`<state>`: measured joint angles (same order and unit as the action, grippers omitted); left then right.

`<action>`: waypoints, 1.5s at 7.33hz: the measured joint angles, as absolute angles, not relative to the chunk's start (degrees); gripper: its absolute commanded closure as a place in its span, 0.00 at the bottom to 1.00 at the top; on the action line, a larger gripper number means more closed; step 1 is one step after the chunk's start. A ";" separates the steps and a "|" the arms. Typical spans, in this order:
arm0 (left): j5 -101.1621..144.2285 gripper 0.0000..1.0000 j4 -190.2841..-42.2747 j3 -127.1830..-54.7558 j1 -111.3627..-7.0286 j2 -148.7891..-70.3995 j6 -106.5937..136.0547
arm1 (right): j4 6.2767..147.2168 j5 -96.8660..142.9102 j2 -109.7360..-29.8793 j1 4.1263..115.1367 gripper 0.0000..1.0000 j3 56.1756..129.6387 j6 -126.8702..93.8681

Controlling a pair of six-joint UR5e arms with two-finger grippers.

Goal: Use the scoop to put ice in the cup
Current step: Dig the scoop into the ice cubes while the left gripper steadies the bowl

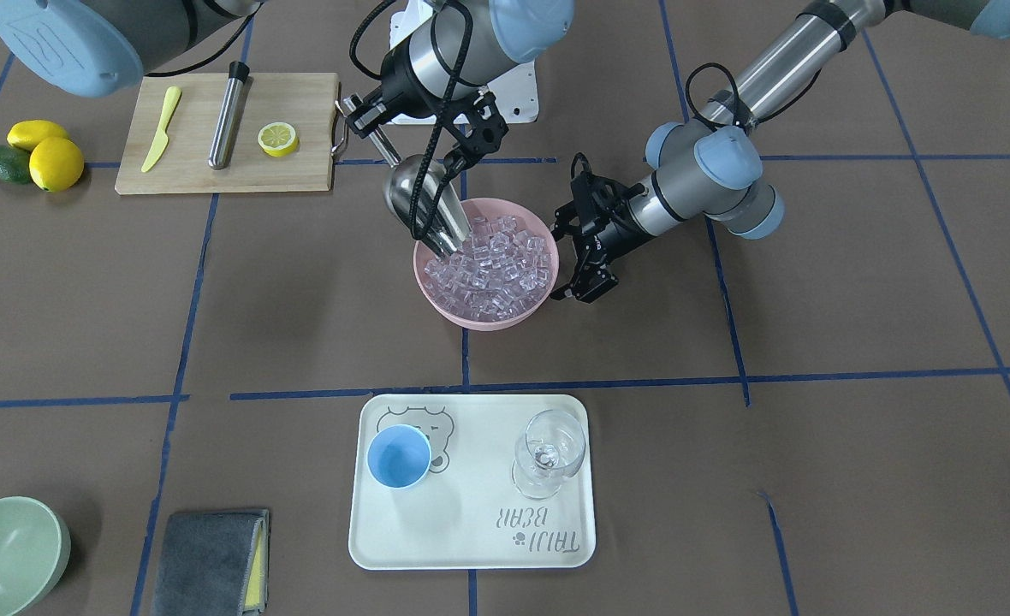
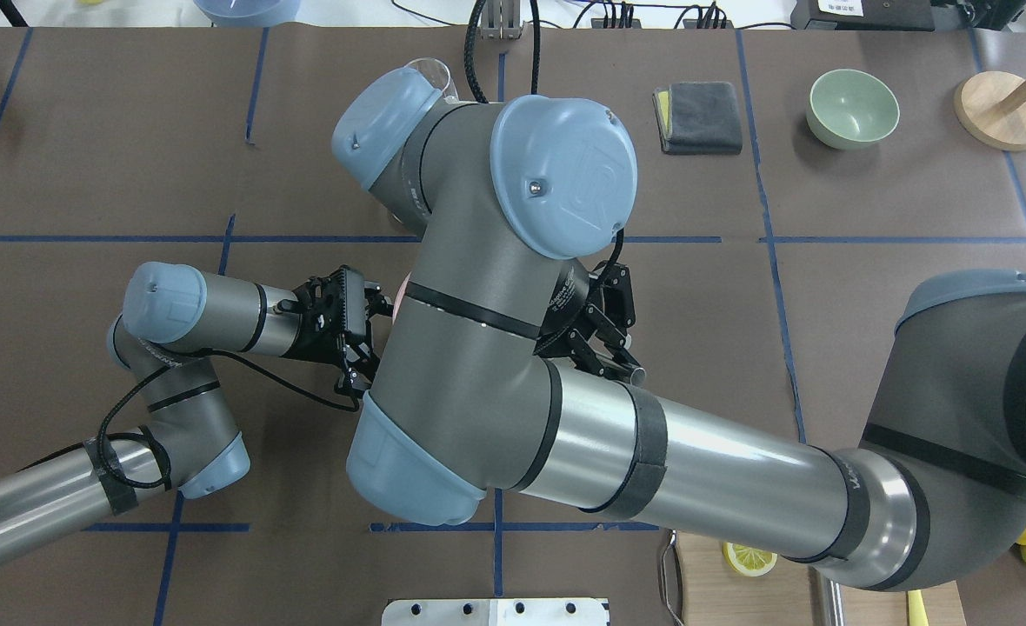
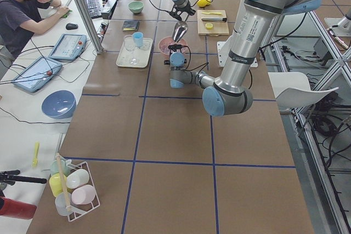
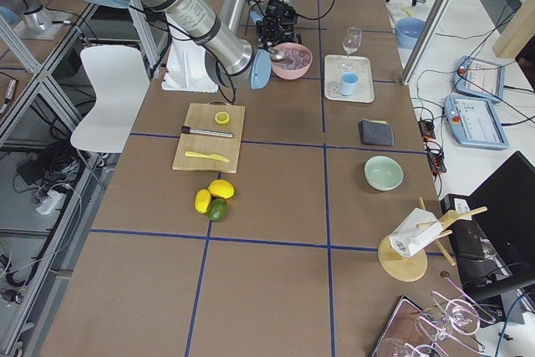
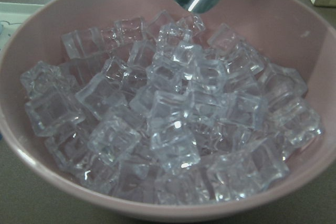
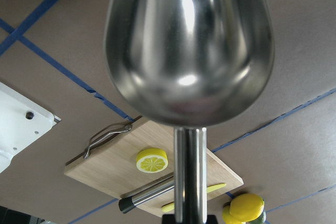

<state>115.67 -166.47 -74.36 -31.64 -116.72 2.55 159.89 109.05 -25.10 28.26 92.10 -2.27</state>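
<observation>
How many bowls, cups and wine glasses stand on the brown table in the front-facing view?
Bowls: 2, the pink bowl with the ice in it, and the pale green bowl.
Cups: 1, the light-blue cup on the tray.
Wine glasses: 1, the wine glass on the same tray.
Total: 4.

Clear to pass across bare surface (image 1: 300, 291) between pink bowl (image 1: 471, 321) and tray (image 1: 471, 513). Blocked over the ice (image 1: 501, 261) on the cutting board (image 1: 317, 171) side by the tilted scoop (image 1: 401, 195). Blocked at the opposite rim by the left jaws, just beside the bowl. Open between cup (image 1: 399, 456) and wine glass (image 1: 548, 449) on the tray.
</observation>
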 measured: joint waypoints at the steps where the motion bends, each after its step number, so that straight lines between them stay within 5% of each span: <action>1: 115.67 0.00 -166.47 -74.36 -31.64 -116.72 2.55 | 159.83 108.38 -25.24 27.35 1.00 92.01 -1.47; 11: 115.66 0.00 -166.47 -74.36 -31.64 -116.77 3.05 | 147.97 105.12 -25.80 26.42 1.00 84.84 -0.45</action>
